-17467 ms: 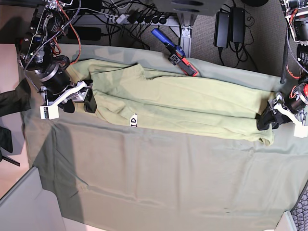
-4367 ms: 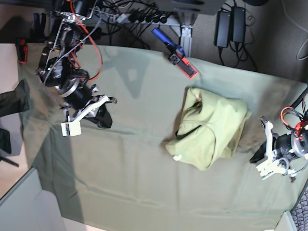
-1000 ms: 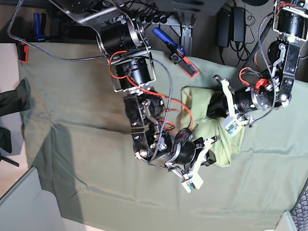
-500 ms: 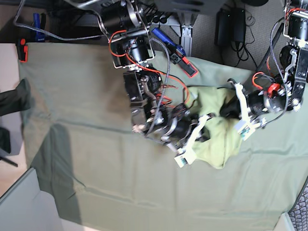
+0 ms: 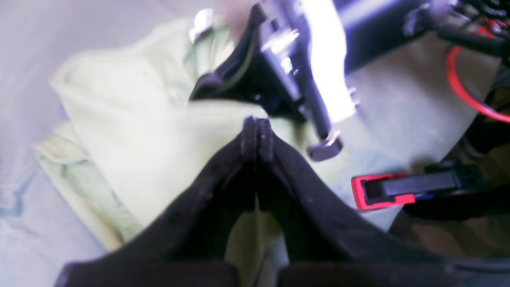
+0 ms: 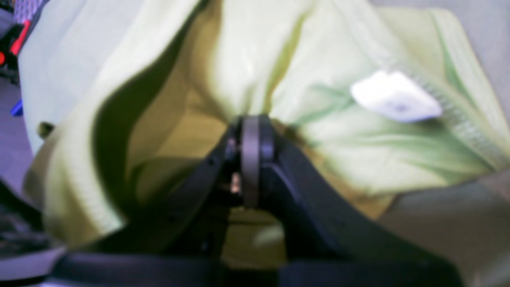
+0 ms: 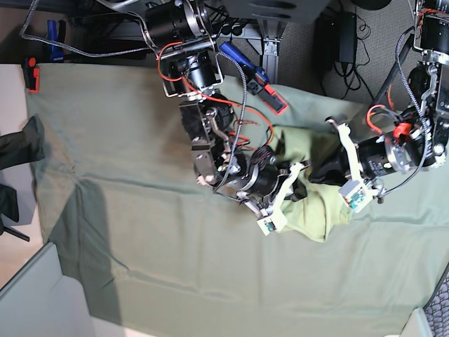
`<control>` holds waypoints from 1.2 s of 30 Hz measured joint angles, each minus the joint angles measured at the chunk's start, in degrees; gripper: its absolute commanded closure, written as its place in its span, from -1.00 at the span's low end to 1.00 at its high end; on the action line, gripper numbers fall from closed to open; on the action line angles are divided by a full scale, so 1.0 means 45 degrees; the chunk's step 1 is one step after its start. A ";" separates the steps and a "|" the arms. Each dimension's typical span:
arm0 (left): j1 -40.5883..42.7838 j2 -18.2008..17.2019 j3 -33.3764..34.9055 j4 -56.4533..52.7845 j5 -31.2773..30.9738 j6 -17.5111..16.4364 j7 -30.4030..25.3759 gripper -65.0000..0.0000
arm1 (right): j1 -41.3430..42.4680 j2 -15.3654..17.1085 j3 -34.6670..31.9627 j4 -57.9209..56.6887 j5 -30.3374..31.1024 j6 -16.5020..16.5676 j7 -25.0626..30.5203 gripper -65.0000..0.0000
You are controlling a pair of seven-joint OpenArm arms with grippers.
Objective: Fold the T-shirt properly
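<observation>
Since half a second ago both our arms have shifted slightly over the bundle, the right arm's wrist now sitting a little lower in the base view.

Nearest the lens in the right wrist view, our right gripper (image 6: pixel 251 159) has its dark jaws pressed together on a fold of the T-shirt (image 6: pixel 247 67), and the white label (image 6: pixel 396 101) lies at the upper right of that frame, a detail the base view does not give. In the left wrist view our left gripper (image 5: pixel 257 139) is likewise clamped tight at the T-shirt's (image 5: pixel 131 131) edge, though blur keeps us from telling whether cloth is pinched; the other gripper's black body sits just behind it.

From the base view, the T-shirt (image 7: pixel 319 210) lies bunched right of centre on the grey-green table cloth (image 7: pixel 126 154), between the right gripper (image 7: pixel 298 193) and the left gripper (image 7: pixel 326 172). This view shows the cloth's wrinkled spread.

Farther back, a red and blue clamp (image 7: pixel 256 74) rests at the cloth's upper edge, beyond it cables and black power bricks (image 7: pixel 347 35) on the floor. A dark garment (image 7: pixel 17 144) sits at the left edge.
</observation>
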 measured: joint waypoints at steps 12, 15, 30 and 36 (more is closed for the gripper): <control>0.0024 -0.1554 0.0000 0.2205 -0.1122 0.0000 0.0588 1.00 | -0.0078 0.0068 -0.0005 0.4435 0.0325 0.0005 -0.1545 1.00; 0.0272 -0.1885 -0.0185 0.2929 -0.1365 0.0005 0.0617 1.00 | -0.0223 0.0219 -0.0005 0.5421 0.0753 0.0005 -0.2006 1.00; 0.3492 -0.1933 -0.5625 0.3585 -0.2992 0.0000 0.0991 1.00 | -0.5061 0.3521 0.3837 0.8884 0.2438 0.0010 -0.2171 1.00; 0.5328 -0.1928 -0.7067 0.3585 -0.2982 0.0000 0.1054 1.00 | -0.7718 0.4367 0.5712 1.0292 0.2880 0.0010 -0.2166 1.00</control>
